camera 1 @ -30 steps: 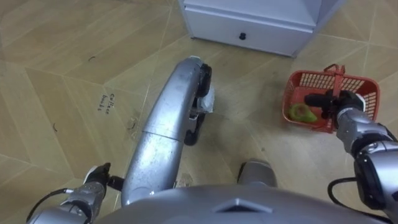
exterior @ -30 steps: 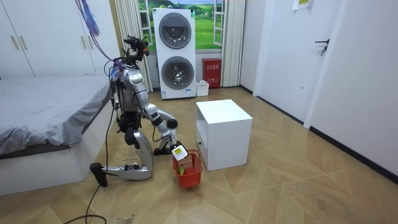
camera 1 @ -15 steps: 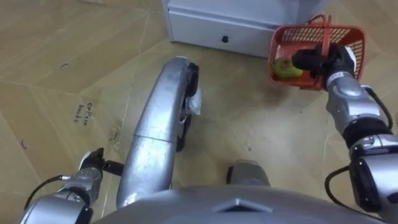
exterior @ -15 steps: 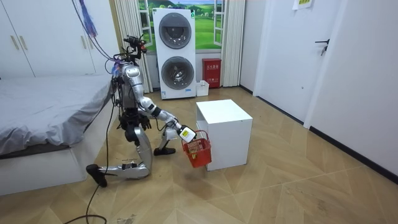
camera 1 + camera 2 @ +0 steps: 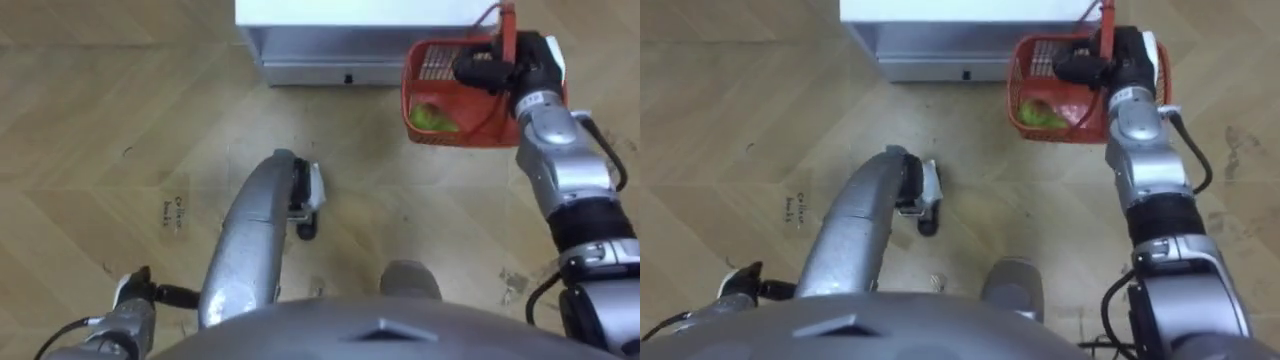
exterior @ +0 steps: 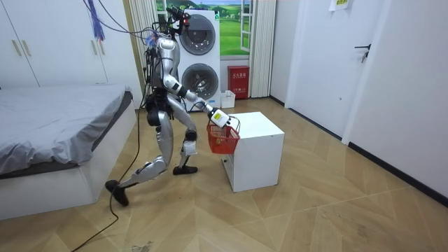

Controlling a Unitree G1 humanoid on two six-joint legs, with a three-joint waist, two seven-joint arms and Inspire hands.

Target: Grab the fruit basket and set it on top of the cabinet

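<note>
Left hand (image 5: 132,295) low at the lower left, idle; open, how far not readable. Right hand (image 5: 520,72) reaches forward, curled tight round the upright handle (image 5: 508,30) of the basket (image 5: 428,60). The basket hangs just left of that hand, clear of the floor, before the right end of the cabinet (image 5: 340,25) front. Red mesh, one green fruit (image 5: 432,118) inside. Pick-up judged nearly complete.
</note>
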